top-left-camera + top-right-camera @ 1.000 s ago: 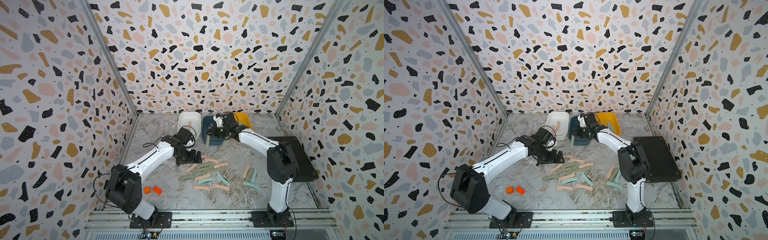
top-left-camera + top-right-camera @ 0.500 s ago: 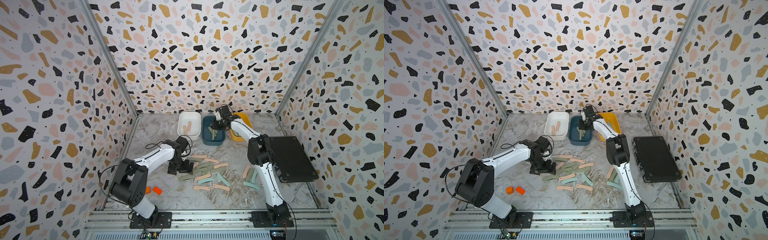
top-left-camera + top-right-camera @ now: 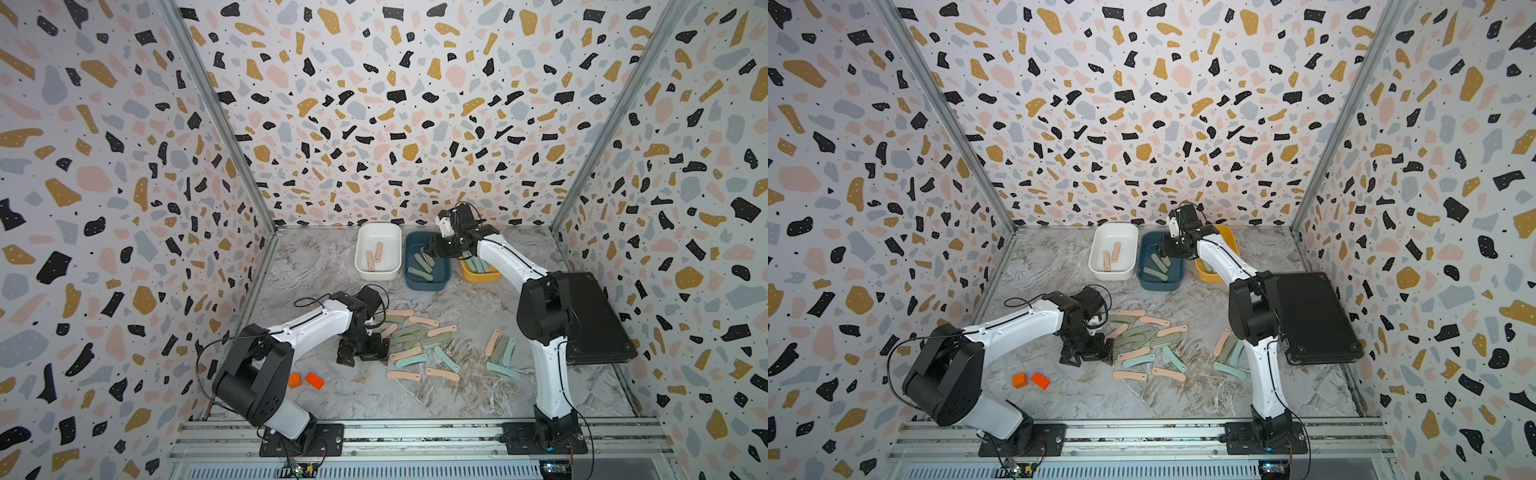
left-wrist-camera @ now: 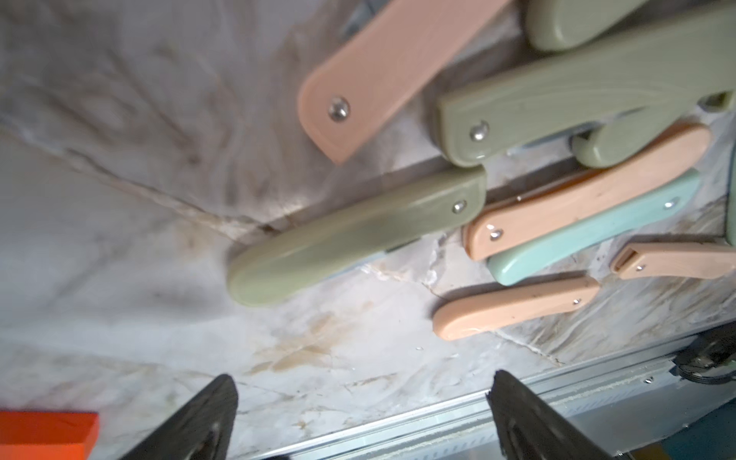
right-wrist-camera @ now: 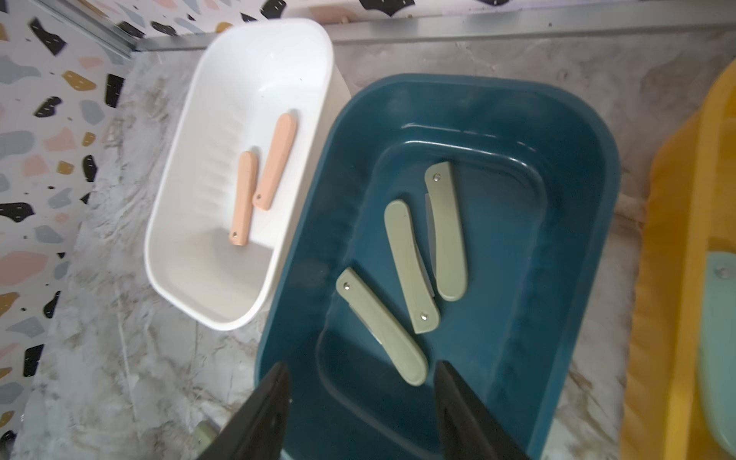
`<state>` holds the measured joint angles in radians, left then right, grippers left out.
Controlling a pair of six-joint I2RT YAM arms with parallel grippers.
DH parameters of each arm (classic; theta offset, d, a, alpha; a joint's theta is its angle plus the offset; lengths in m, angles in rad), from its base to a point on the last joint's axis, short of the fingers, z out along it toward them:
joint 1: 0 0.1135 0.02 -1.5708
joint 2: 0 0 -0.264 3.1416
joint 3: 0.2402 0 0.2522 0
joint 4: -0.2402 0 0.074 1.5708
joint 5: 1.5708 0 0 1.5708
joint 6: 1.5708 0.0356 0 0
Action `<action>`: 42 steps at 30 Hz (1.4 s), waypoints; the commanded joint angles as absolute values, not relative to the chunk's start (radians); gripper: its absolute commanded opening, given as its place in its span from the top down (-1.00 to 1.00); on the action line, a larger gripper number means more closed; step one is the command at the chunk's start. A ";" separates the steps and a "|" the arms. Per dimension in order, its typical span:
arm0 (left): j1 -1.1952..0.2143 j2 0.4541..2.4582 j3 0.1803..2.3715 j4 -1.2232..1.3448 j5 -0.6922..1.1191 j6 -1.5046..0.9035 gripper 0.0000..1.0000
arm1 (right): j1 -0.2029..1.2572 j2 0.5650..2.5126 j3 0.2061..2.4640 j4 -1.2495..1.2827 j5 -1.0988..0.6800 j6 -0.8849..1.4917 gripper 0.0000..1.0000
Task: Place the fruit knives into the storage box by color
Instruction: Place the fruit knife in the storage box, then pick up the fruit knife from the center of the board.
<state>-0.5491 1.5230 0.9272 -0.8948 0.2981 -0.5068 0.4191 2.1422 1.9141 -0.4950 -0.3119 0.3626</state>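
Right wrist: right gripper (image 5: 362, 366) half-open, empty above blue bin (image 5: 577, 179), likely green drop-off. Left gripper (image 4: 362, 374) wide, empty; next, descend onto sage knife (image 4: 350, 239).

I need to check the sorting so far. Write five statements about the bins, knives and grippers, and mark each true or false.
1. The white bin holds two pink knives. True.
2. The blue bin holds four green knives. False: three lie in it.
3. The right gripper is shut on a green knife. False: its jaws stand open above the blue bin and hold nothing.
4. The left gripper has its jaws open, low over the table beside the loose knives. True.
5. The yellow bin is empty. False: teal knives lie in it.
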 commanded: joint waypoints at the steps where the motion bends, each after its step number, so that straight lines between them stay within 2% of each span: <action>1: -0.555 1.526 0.899 -0.837 0.340 -0.573 -0.98 | 0.424 2.062 1.828 -0.424 -0.347 0.390 -0.21; 7: -0.567 1.623 0.919 -0.760 0.367 -0.575 -0.98 | 0.423 1.972 1.687 -0.366 -0.374 0.412 -0.22; 19: -0.555 1.733 1.024 -0.785 0.221 -0.549 -1.00 | 0.423 1.898 1.587 -0.338 -0.404 0.424 -0.22; 31: -0.544 1.747 0.995 -0.791 0.115 -0.534 -0.57 | 0.423 1.867 1.510 -0.300 -0.416 0.441 -0.23; 40: -0.532 1.730 0.950 -0.785 0.076 -0.533 -0.13 | 0.423 1.840 1.464 -0.281 -0.423 0.455 -0.23; 42: -0.526 1.724 0.943 -0.781 0.067 -0.533 0.03 | 0.423 1.832 1.452 -0.275 -0.426 0.459 -0.23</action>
<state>-0.5407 1.7084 0.9905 -0.7921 0.1047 -0.5396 0.4191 1.9015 1.4635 -0.2901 -0.4156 0.4492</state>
